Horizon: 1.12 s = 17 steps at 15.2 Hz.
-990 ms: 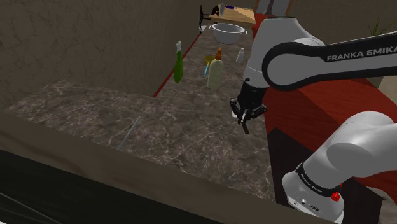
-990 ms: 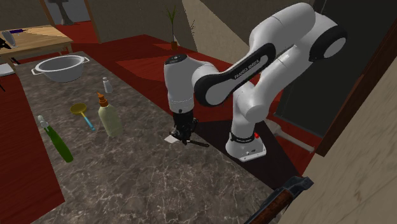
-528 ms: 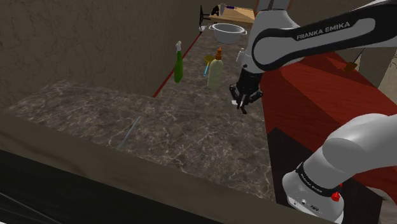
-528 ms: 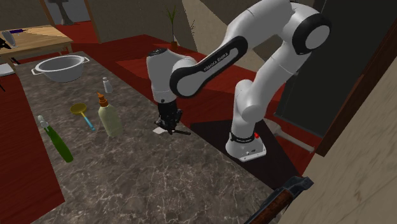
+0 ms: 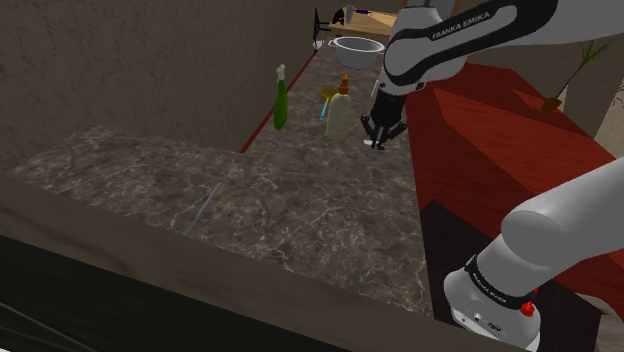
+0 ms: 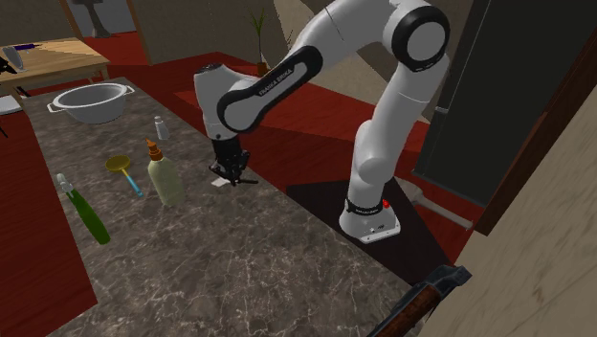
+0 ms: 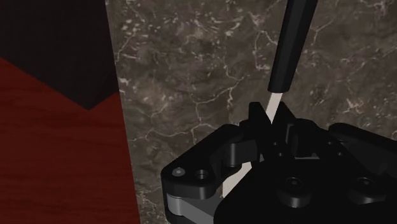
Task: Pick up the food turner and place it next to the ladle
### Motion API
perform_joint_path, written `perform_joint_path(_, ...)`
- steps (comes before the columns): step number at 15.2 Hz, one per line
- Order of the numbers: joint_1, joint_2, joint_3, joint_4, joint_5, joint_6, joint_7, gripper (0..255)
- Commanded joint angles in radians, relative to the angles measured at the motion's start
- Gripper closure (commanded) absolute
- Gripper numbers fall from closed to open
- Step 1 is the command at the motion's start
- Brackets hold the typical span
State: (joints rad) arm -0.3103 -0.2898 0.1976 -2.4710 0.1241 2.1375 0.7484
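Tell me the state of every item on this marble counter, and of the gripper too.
Black-handled, white-bladed food turner: clasped by the gripper.
All-black gripper: shut on the turner.
Yellow-bowled, blue-handled ladle: lying on the counter.
Pale bottle with orange cap: upright, capped.
White two-handled bowl: upright.

counter point(image 6: 239, 258): dark marble | floor point(image 6: 316, 105): red wood | walls point(image 5: 150, 60): brown

I am seeing my gripper point(image 7: 271, 118) all black, the turner point(image 7: 289, 51) black-handled with a white blade, the counter point(image 7: 191, 76) dark brown with pale marble veins, the floor point(image 7: 57, 159) red with wood grain, the ladle point(image 6: 124, 170) yellow with a blue handle.
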Motion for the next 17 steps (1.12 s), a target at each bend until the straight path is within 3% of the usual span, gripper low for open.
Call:
perform_joint_path(1,-0.020,0.059,-0.017,0.057,-0.020,0.000,-0.022,255)
perform_joint_path(10,-0.089,0.342,-0.082,0.378,-0.085,-0.045,-0.114,255)
perform_joint_path(17,-0.127,0.576,-0.118,0.696,-0.109,-0.133,-0.176,255)
